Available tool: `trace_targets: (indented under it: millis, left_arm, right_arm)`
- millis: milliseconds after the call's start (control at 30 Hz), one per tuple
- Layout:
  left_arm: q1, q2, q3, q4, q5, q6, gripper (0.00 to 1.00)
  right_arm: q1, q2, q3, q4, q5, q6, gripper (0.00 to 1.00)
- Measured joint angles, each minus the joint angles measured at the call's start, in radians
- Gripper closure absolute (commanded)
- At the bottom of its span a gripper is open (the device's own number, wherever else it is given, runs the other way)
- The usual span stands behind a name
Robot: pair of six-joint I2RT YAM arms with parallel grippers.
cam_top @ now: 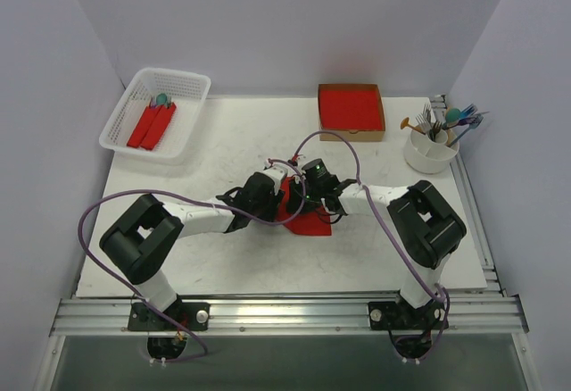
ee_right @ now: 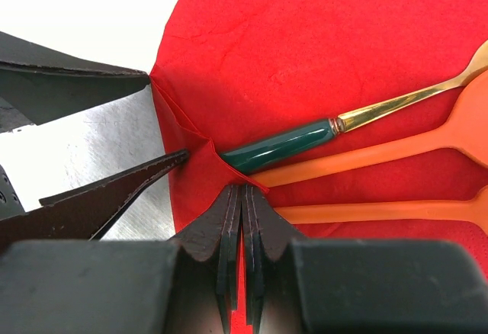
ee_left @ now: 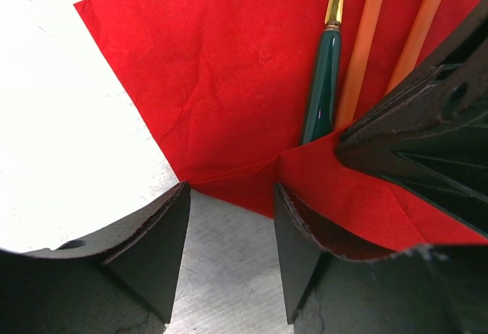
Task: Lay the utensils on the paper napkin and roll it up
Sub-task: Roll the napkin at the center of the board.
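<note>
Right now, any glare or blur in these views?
Left wrist: table blown out white, napkin sharp. Right wrist: glare streak on teal handle, table washed out too. Top external: even light, soft shadows, no blur.

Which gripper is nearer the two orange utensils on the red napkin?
Right. The right gripper is shut on the napkin edge beside the handle ends of the orange utensils; the left gripper stands open farther off, past the teal handle, at the napkin's corner.

Robot lab test cell, plain white walls [cam_top: 268, 16], aluminium rail frame [cam_top: 285, 315], white tabletop [cam_top: 223, 266]
</note>
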Motion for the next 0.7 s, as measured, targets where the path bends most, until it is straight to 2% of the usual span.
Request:
trace_targets:
  millis: [300,500,600,633,700]
  left_arm:
    - [0.000,-0.015,0.005,-0.024,-0.014,-0.002,0.43]
    - [0.000,-0.131,-0.020,-0.024,-0.037,-0.005,0.44]
    - [0.000,-0.174,-0.023,-0.013,-0.036,-0.006,0.64]
    - [0.000,-0.177,-0.022,-0.007,-0.029,-0.003,0.81]
    - [0.002,-0.170,-0.021,-0.003,-0.014,-0.003,0.97]
  right_arm:
    - [-0.001,0.000,0.000,0.000,0.000,0.000,0.99]
    - [-0.001,0.000,0.000,0.000,0.000,0.000,0.99]
    - [-0.001,0.000,0.000,0.000,0.000,0.000,0.99]
    - [-0.001,0.000,0.000,0.000,0.000,0.000,0.99]
    - [-0.001,0.000,0.000,0.000,0.000,0.000,0.99]
